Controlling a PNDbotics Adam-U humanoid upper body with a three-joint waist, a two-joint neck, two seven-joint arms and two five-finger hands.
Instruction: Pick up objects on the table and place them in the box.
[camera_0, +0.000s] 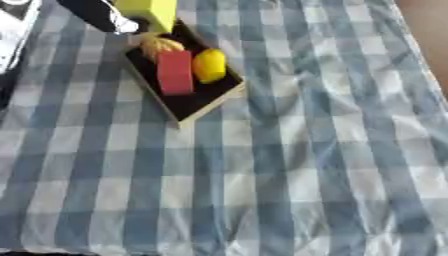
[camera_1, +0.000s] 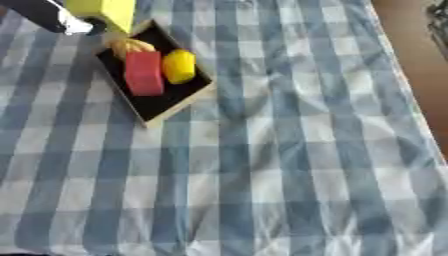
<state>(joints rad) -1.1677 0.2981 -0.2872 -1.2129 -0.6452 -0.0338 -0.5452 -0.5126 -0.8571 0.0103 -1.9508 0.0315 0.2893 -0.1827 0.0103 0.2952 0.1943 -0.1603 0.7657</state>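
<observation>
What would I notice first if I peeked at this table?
Probably the shallow dark box near the top left of the blue checked tablecloth, with a red block and a yellow lemon-shaped thing lying side by side inside. Just above it, a yellow-green block is held over the box's far end by the robot's left arm; the hand itself is hard to make out.

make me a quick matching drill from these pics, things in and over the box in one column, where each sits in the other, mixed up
Things:
1. red block
2. yellow round object
3. yellow-green block
4. orange object

Places:
A. held above the box's far end
B. lying in the middle of the box
C. in the box, right of the red block
D. in the box, at its far end

Pairs: 1-B, 2-C, 3-A, 4-D
</observation>
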